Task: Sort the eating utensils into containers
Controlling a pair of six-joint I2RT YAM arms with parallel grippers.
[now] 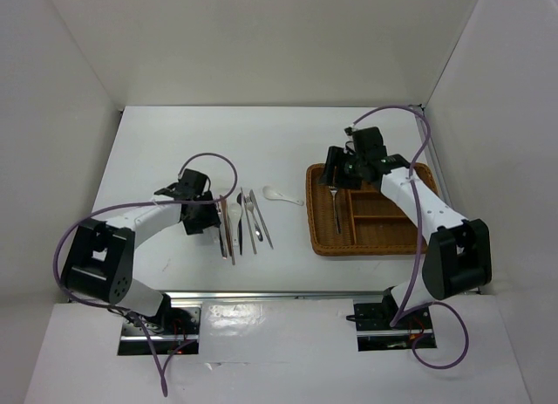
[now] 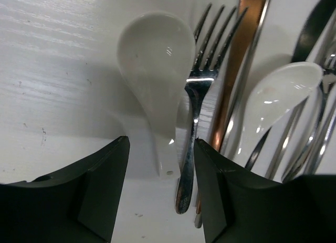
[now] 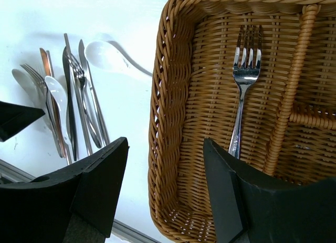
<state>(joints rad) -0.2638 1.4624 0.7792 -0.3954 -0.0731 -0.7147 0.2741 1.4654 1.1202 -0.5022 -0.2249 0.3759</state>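
Observation:
Several eating utensils [image 1: 241, 221] lie side by side on the white table. My left gripper [image 1: 207, 214] is down at the left end of that row. Its jaws [image 2: 161, 148] stand open around the handle of a white ceramic soup spoon [image 2: 155, 59], and the handle of a silver fork [image 2: 202, 70] lies close to the right finger [image 2: 220, 196]. My right gripper [image 1: 342, 179] hangs open and empty [image 3: 165, 146] over the left edge of the brown wicker tray [image 1: 312, 222]. One silver fork [image 3: 244, 85] lies in the tray's long section.
Another white soup spoon [image 1: 275, 194] lies alone between the row and the tray. In the left wrist view a copper-coloured stick [image 2: 239, 59], a second white spoon [image 2: 278, 96] and more metal pieces lie right of the jaws. White walls enclose the table.

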